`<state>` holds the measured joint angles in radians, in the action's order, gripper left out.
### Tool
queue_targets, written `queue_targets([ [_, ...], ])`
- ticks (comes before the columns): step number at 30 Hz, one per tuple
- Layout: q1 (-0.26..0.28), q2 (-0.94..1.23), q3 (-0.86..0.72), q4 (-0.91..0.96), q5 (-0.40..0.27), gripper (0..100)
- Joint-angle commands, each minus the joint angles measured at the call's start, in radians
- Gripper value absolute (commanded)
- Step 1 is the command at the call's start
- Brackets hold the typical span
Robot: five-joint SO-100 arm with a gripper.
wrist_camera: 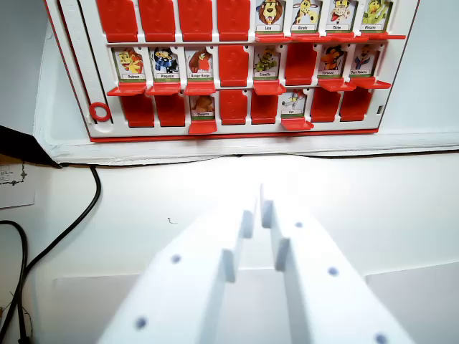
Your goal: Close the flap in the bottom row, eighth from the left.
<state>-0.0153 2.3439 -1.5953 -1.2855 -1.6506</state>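
Note:
A red flip-card game board (237,134) lies at the top of the wrist view, on a white surface. Its nearest row shows two flaps up with picture cards: one third from the left (203,107) and one sixth from the left (292,105). The other places in that row show plain red, including the rightmost, eighth one (355,104). My white gripper (258,209) fills the bottom centre, well short of the board's near edge. Its fingertips almost touch and nothing is between them.
A black cable (72,222) curves across the white surface on the wrist view's left. Beside it are a paper sheet (13,185) and a dark object (21,147). A red ring (100,112) sits at the board's lower left corner. The middle and top rows hold several raised picture cards.

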Motion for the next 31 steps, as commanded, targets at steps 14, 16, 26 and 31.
queue_targets([
  [14,-0.015,0.127,-0.06,0.143,-0.057,0],
  [16,-0.015,0.127,-0.057,0.13,-0.049,0],
  [26,-0.018,0.132,-0.063,0.13,-0.041,0],
  [31,-0.017,0.132,-0.063,0.13,-0.04,0],
])
